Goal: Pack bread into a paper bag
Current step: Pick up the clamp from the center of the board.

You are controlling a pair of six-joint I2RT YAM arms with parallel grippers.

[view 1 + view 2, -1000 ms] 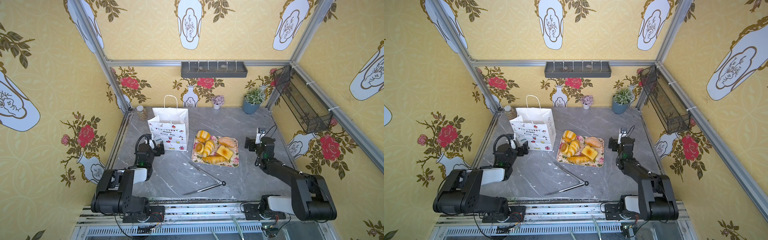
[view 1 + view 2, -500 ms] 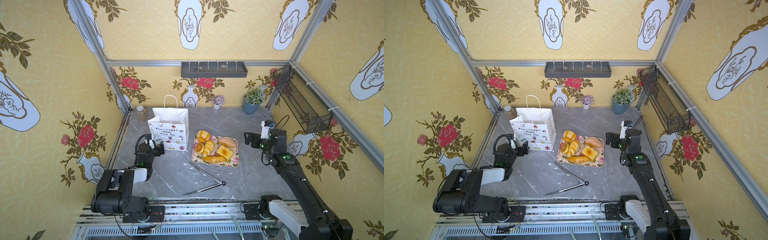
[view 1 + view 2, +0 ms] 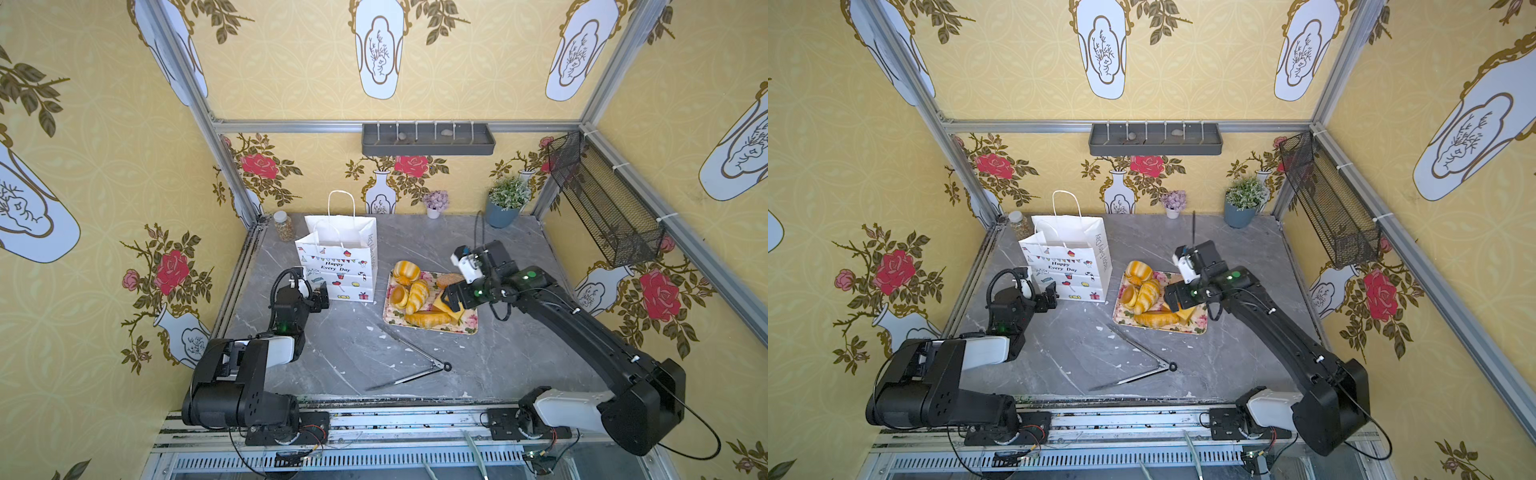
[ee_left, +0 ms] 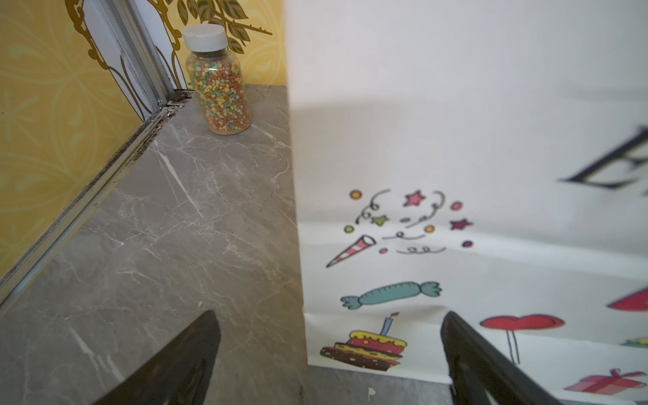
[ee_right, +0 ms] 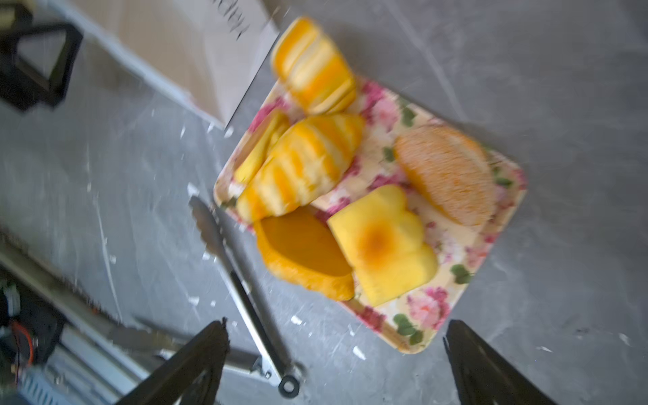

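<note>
R gripper hovers over the tray, fingers spread, empty, hiding most of the toast from above. Bread all on tray, mid table. Paper bag upright just left. L gripper fingers apart by the bag's near-left corner. Tongs lie nearer; far right of table open.

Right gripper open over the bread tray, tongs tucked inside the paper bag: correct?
Not the tongs: in both top views they lie on the table beside the tray, outside the paper bag. The right gripper is open over the tray.
</note>
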